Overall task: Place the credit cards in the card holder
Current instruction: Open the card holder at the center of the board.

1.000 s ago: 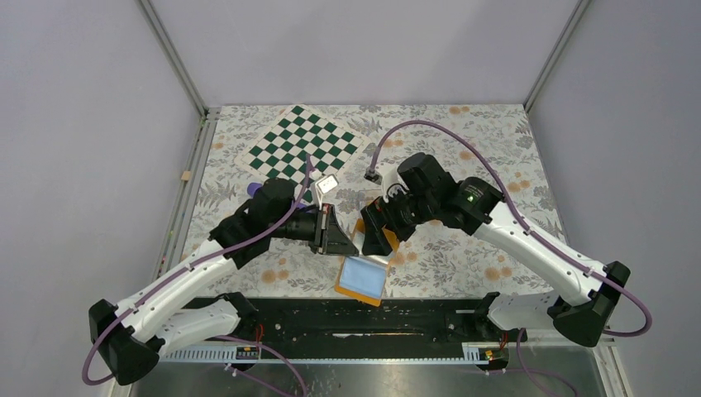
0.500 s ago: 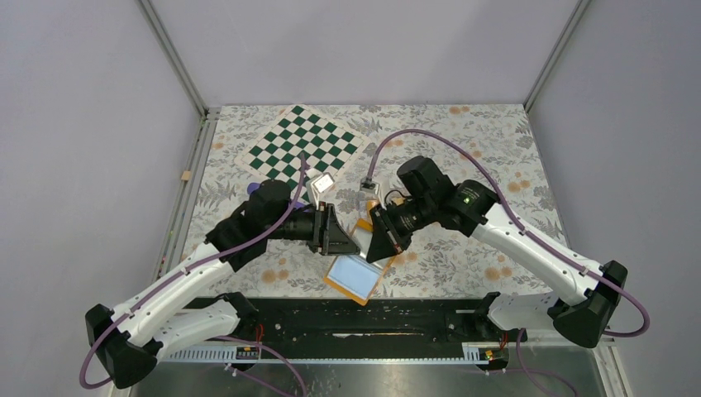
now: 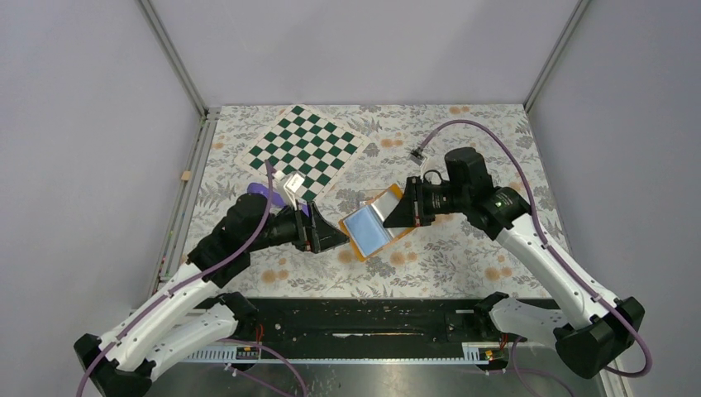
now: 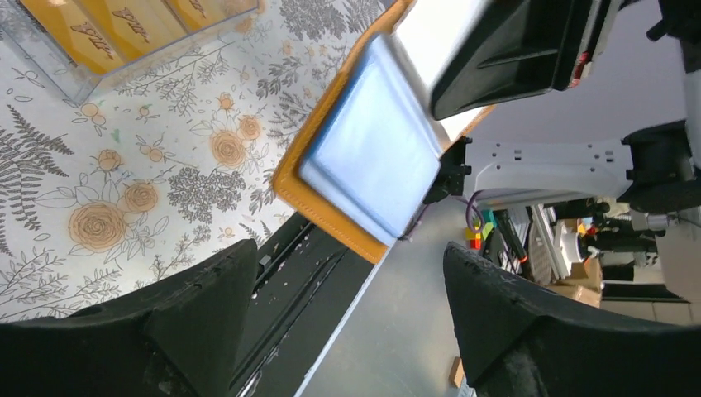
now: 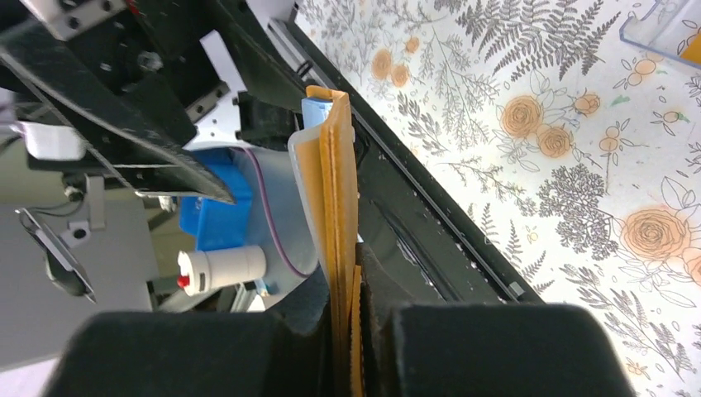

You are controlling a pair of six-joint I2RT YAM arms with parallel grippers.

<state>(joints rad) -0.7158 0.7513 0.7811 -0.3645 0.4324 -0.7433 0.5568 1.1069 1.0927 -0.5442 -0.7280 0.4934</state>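
Observation:
The card holder (image 3: 369, 227) hangs open above the table, orange outside and light blue inside. My right gripper (image 3: 405, 211) is shut on its orange edge (image 5: 335, 190), which runs edge-on between the jaws of the right gripper (image 5: 351, 277). In the left wrist view the card holder (image 4: 364, 157) is just beyond my open left gripper (image 4: 349, 248), which holds nothing. From above, the left gripper (image 3: 337, 238) is just left of the holder. Yellow-orange credit cards (image 4: 124, 29) lie in a clear case on the floral cloth. A corner of that clear case (image 5: 670, 29) shows in the right wrist view.
A green and white chessboard mat (image 3: 304, 149) lies at the back left of the floral table. A purple object (image 3: 260, 190) sits beside the left arm. A black rail (image 3: 355, 327) runs along the near edge, between the arm bases.
My right gripper shut on the card holder. My left gripper opened, let it go and drew back to the left.

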